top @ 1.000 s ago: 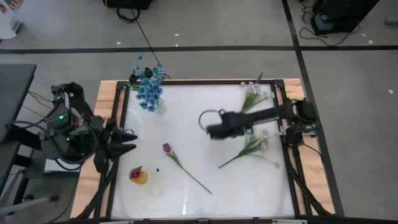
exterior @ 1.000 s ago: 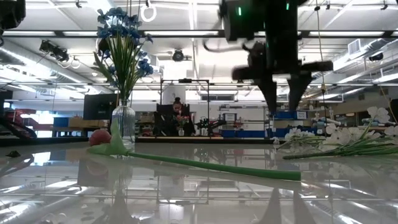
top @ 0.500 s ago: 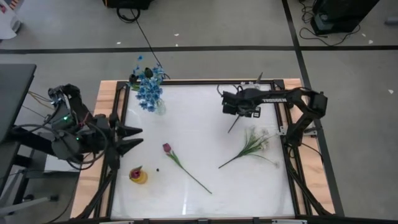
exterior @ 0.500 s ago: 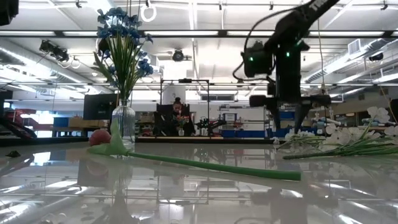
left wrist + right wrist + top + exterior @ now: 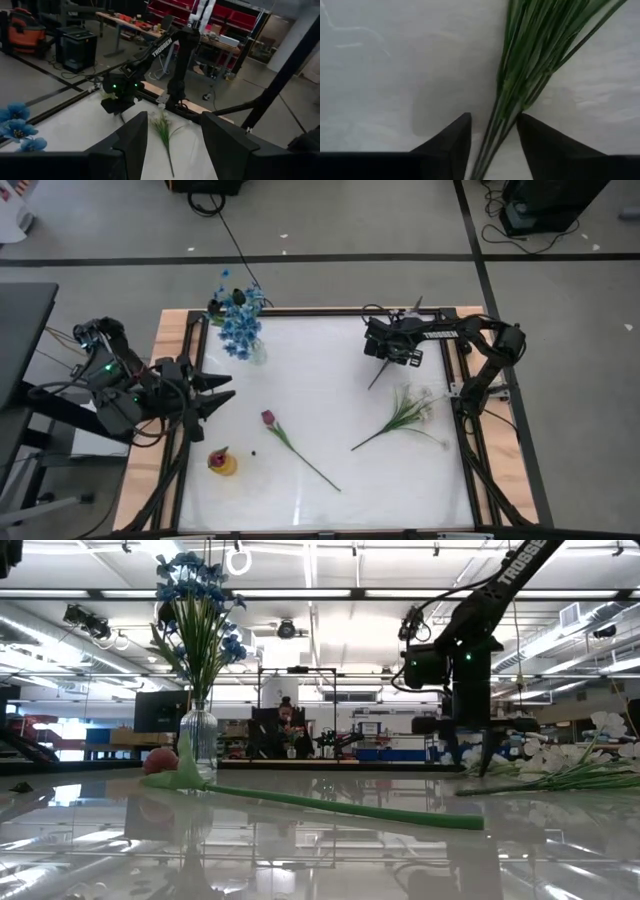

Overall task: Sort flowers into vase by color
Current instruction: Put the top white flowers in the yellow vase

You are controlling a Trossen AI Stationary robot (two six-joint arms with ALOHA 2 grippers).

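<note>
1. The right gripper [image 5: 392,350] hung low over the white spray [image 5: 535,55] lying at the table's [image 5: 330,430] far right corner, fingers apart, the bunched green stems running up between them.
2. That spray's long axis ran from its blooms at the corner down toward the table's middle; the fingers straddled it crosswise, so closing looked likely to catch the stems.
3. From the blue-flower vase [image 5: 256,352], this spray lay well to the right.
4. The left gripper [image 5: 222,394] waited open at the table's left edge, far from it.
</note>
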